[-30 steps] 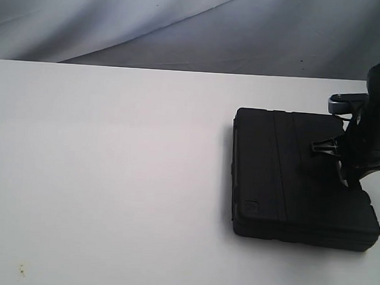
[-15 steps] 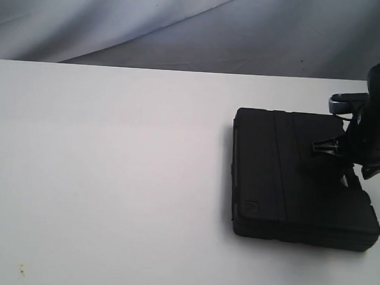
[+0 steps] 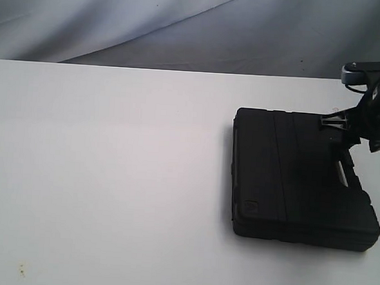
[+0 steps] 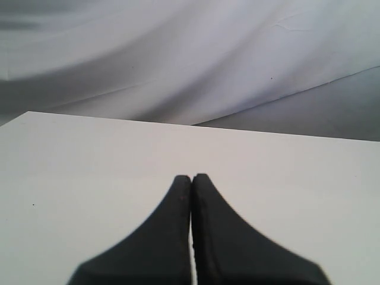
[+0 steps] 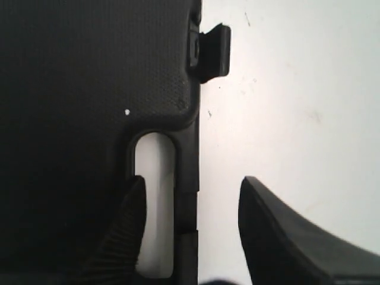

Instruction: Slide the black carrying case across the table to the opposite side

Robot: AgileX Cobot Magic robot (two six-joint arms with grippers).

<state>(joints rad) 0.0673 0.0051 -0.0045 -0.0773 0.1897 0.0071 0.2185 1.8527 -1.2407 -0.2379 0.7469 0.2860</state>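
Flat matte black case (image 3: 291, 181), ribbed lid, slotted handle (image 5: 187, 166), one latch (image 5: 214, 50) jutting, on white tabletop (image 3: 110, 176). The handle edge sits below the part-open right jaws; left jaws clenched, empty.

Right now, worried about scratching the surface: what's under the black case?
Only the white table shows around the case and through its handle slot. Anything beneath the case's body is covered, so I cannot tell.

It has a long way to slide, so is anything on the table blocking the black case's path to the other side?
Nothing visible does. The case sits on the right of the table, and the white top left of it shows only tiny specks near the front corner.
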